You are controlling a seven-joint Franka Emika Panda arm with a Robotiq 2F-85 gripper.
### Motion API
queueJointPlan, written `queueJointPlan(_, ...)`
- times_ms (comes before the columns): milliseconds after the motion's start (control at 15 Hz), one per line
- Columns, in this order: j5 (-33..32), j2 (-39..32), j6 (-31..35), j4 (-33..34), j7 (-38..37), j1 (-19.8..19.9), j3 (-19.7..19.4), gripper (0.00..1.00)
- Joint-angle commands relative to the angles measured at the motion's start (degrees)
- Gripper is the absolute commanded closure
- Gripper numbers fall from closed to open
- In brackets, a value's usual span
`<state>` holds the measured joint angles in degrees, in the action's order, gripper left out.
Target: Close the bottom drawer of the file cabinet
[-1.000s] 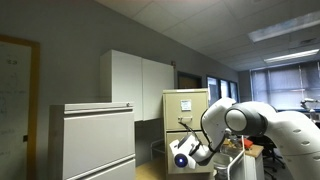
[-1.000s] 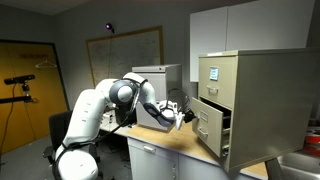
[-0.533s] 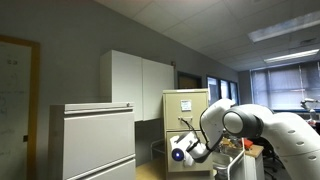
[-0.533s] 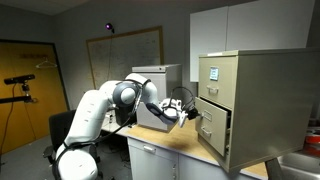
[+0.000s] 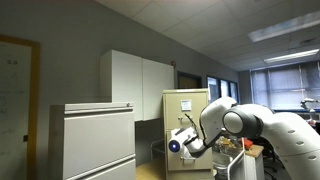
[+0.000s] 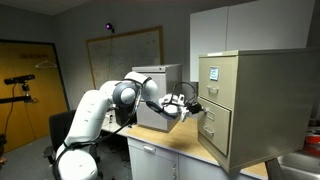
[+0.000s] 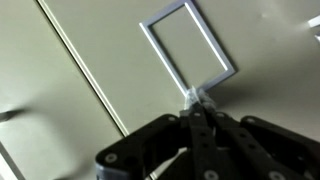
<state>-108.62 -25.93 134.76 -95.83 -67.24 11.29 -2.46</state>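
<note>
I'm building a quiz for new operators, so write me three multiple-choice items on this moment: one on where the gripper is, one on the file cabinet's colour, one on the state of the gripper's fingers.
1. Where is the gripper relative to the file cabinet?
A. Resting on its top
B. At its lower drawer front
C. Behind it

2. What colour is the file cabinet?
A. Beige-tan
B. Red
C. Black

3. How do the gripper's fingers stand in the wrist view?
A. Spread wide apart
B. Clamped around a cup
C. Closed together

Answers:
1. B, since in an exterior view the arm reaches across to the lower drawer front.
2. A, since both exterior views show a beige-tan metal body.
3. C, since the wrist view shows the two fingers meeting at a single tip just below the label holder, with nothing between them.
</note>
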Motion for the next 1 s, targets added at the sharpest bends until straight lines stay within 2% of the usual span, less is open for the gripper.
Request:
queueJointPlan(0,3.6,-4.6,-1.8,11.3,0.1,1.5,-1.8,1.0)
queueJointPlan(200,13.6,-5.2,-1.7,13.7,1.2,1.7,-1.7,1.0)
queueJointPlan(467,29.0,-6.3,5.5,18.0,1.1,3.1,-1.7,1.0)
queueJointPlan(733,29.5,-6.8,15.4,19.8,1.0,2.8,-5.4,1.0)
queueJointPlan(933,28.0,-6.8,17.8,19.6,0.6,2.2,-7.7,1.0)
